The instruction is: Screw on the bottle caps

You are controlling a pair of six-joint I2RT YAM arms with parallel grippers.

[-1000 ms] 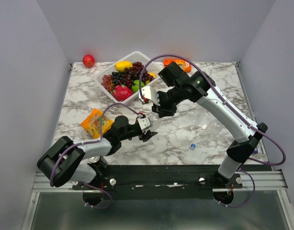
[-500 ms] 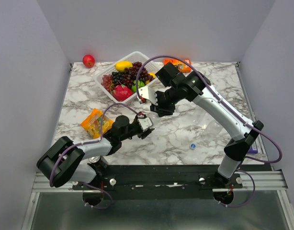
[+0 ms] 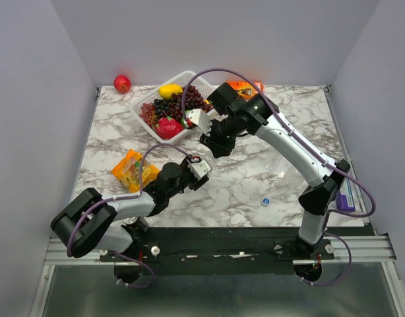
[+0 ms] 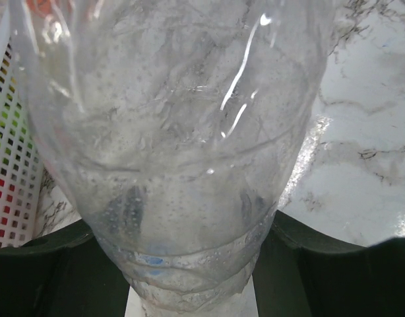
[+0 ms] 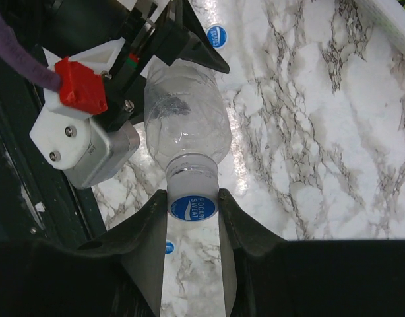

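The bottle (image 5: 186,125) is held up above the table (image 3: 288,132), just in front of the fruit basket (image 3: 144,99) on the side towards the arms. Its long axis runs from the left hand (image 4: 183,224) up to the right hand (image 5: 191,193), with the neck pointing towards the basket. The left hand is clamped on the ribbed body, one finger on each side. The right hand comes onto the bottle from the basket side, in line with this axis, and its fingers are pressed on both sides of the blue cap (image 5: 192,207), which sits on the mouth of the bottle. So the right hand is the one at the cap, and I judge that the coming move is to turn it around the axis while the left hand keeps the body from turning. How far the thread is already engaged I cannot tell. Another cap (image 3: 265,201) lies flat on the table, well apart from the basket, towards the right arm's base. The table is white marble with grey veins and looks smooth, and plain grey walls close it on three sides.
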